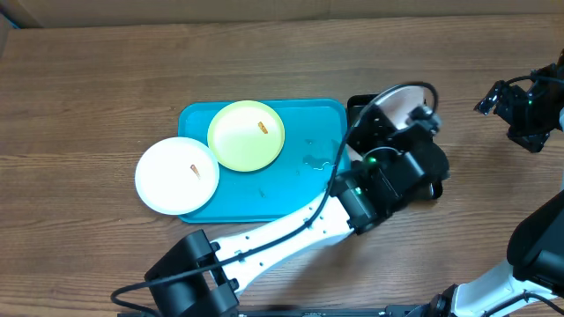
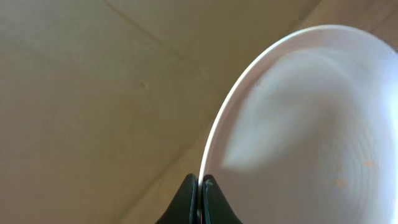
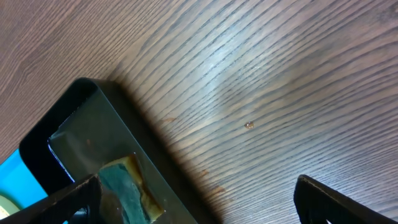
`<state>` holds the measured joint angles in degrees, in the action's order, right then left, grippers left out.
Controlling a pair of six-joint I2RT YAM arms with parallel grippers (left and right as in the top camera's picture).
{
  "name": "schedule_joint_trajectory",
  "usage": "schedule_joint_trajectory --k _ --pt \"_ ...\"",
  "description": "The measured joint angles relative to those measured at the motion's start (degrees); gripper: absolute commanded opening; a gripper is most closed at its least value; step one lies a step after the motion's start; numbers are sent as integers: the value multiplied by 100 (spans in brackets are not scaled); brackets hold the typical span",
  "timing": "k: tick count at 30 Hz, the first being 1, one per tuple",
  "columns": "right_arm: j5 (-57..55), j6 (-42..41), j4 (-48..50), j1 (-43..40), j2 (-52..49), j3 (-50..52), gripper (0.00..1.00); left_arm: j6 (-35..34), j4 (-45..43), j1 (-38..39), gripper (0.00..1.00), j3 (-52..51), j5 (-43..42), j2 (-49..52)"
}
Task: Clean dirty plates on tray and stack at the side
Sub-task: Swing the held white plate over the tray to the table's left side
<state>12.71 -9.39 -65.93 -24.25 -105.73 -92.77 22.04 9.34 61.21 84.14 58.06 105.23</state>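
the left pincer (image 2: 201, 182) is clenched on the rim of a white plate (image 2: 298, 124), which it holds tilted on edge above the black tray (image 1: 356, 107), just right of the blue tray (image 1: 308, 123). (faint orange specks show on its face in the left wrist view.) the left arm (image 1: 291, 231) reaches in from the near edge and hides most of the black tray and the blue tray's near right corner.

the green plate (image 1: 247, 134) lies flat on the blue tray, an orange smear on it. a second white plate (image 1: 176, 174), also smeared, sits across the tray's left rim, partly over the worktop (image 1: 88, 88), its edge meeting the green plate. a few wet spots (image 1: 313, 161) glint on the tray floor to the right of the green plate.

the right pincer (image 3: 198, 186) is released, jaws wide, over bare worktop well to the right of both trays. its camera shows a corner of the black tray with a yellow-and-green sponge (image 3: 127, 180) inside, and a small crumb (image 3: 249, 125) on the wood.
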Motion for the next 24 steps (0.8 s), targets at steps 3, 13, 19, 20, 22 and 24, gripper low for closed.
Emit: schedule_joint_trajectory --k 3,13,19,20,22,24 --pt "-2 0 0 0 0 0 100 -935 920 -282 4 13 -599 0" --pt "0 2 0 -4 0 0 100 -3611 1641 -2511 4 13 -5049 0" --pt "0 0 -2 -4 0 0 100 -4468 2006 -4529 4 22 -7442 0" --pt "0 2 -2 -4 0 0 100 -4568 2221 -4977 4 28 -7735 0" --pt "0 2 -4 -2 0 0 100 -4656 2603 -5635 4 31 -8019 0" --pt "4 0 -7 -4 0 0 100 -4704 3080 -6428 4 35 -8229 0"
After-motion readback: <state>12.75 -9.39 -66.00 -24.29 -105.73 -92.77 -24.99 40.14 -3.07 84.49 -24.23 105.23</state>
